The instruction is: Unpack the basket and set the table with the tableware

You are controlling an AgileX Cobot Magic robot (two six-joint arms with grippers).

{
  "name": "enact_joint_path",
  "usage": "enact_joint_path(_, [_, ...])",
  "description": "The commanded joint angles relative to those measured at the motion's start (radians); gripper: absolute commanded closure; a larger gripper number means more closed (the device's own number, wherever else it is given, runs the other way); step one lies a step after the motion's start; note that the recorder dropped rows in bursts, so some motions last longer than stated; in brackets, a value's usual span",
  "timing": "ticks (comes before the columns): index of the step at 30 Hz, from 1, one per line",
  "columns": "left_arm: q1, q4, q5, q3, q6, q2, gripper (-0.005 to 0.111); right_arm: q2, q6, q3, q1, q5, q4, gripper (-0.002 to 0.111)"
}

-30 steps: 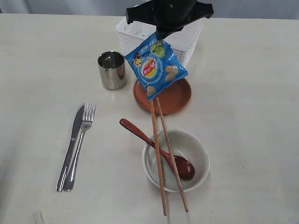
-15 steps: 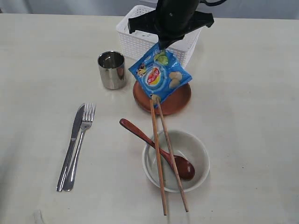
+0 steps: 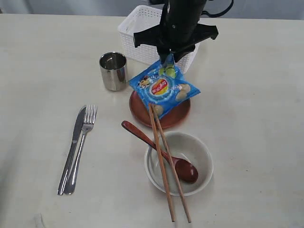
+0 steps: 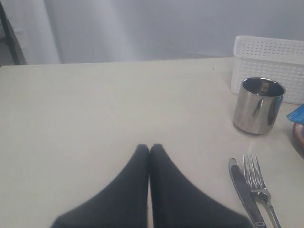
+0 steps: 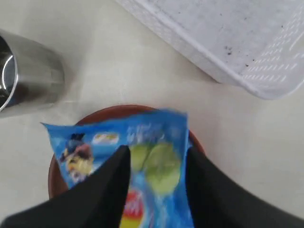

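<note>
My right gripper point(image 3: 170, 58) point(image 5: 156, 156) is starting to open around the top of the blue chip bag point(image 3: 164, 87) point(image 5: 142, 161), whose lower end rests on the reddish-brown plate point(image 3: 176, 118) point(image 5: 61, 166). The white basket point(image 3: 142, 33) point(image 5: 228, 38) stands behind the plate. A steel cup point(image 3: 114, 71) point(image 4: 259, 105) sits left of the plate. Knife point(image 3: 72, 148) and fork point(image 3: 83, 142) lie side by side at the left. Chopsticks point(image 3: 165, 171) and a dark red spoon point(image 3: 142, 137) rest across the off-white bowl point(image 3: 202, 154). The left gripper point(image 4: 150, 147) is shut and empty over the bare table point(image 4: 95, 109).
The right arm's dark body point(image 3: 183, 23) hangs over the basket and hides part of it. The chopsticks' far ends reach onto the plate beside the bag.
The right gripper came down over the plate and began to open, with the top of the chip bag still between its fingers and the bag's lower end now on the plate. The chopsticks shifted slightly.
</note>
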Motion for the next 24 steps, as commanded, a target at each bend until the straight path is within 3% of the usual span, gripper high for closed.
enact_joint_path(1, [-0.007, -0.003, -0.006, 0.002, 0.001, -0.004, 0.107, -0.002, -0.007, 0.000, -0.004, 0.012, -0.013, 0.060])
enact_joint_path(17, [-0.007, -0.003, -0.006, 0.002, 0.001, -0.004, 0.107, -0.057, -0.068, 0.000, -0.004, 0.021, -0.022, 0.061])
enact_joint_path(21, [-0.007, -0.003, -0.006, 0.002, 0.001, -0.004, 0.107, -0.059, -0.141, -0.021, -0.002, -0.031, 0.120, 0.076])
enact_joint_path(24, [-0.007, -0.003, -0.006, 0.002, 0.001, -0.004, 0.107, -0.017, -0.203, -0.098, -0.002, 0.006, 0.245, 0.073])
